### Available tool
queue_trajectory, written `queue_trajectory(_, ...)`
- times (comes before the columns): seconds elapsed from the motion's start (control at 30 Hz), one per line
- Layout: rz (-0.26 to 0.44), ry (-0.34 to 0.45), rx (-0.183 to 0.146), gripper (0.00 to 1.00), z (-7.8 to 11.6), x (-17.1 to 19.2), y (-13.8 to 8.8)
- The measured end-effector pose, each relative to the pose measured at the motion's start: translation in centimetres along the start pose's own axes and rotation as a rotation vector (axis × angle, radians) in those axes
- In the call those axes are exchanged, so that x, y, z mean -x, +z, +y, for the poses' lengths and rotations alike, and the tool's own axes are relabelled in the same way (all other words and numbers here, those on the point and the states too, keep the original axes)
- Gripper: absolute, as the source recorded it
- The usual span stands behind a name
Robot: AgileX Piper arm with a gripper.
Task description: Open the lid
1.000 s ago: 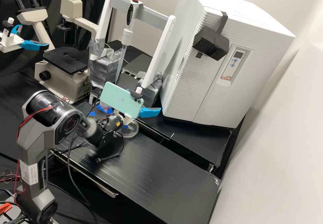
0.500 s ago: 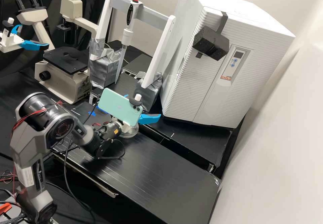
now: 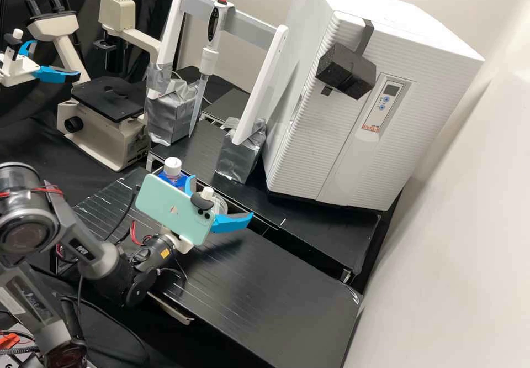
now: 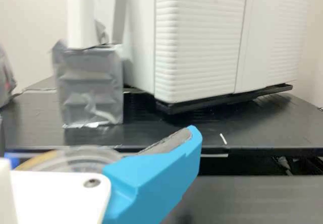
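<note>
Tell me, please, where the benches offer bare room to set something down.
Widest is the near bench, from the phone towards its right-hand end in the high view. A strip borders the white cabinet's foot. It's crowded around the tool, with bottle and clear dish close by.

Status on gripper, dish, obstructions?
Gripper open. Clear round dish close by, lid state unclear. White-capped bottle standing nearby, possibly in the way.

Blue-and-white pincer [image 3: 222, 195] — mint-green phone [image 3: 172, 208]
</note>
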Motion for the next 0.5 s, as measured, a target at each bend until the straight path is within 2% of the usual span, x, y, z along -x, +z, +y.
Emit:
queue_trajectory(0.17,0.009,-0.041,0.019,1.0,-0.8,1.1,-0.2)
queue_trajectory(0.5,-0.009,-0.079,0.006,1.0,-1.4,0.9,0.3)
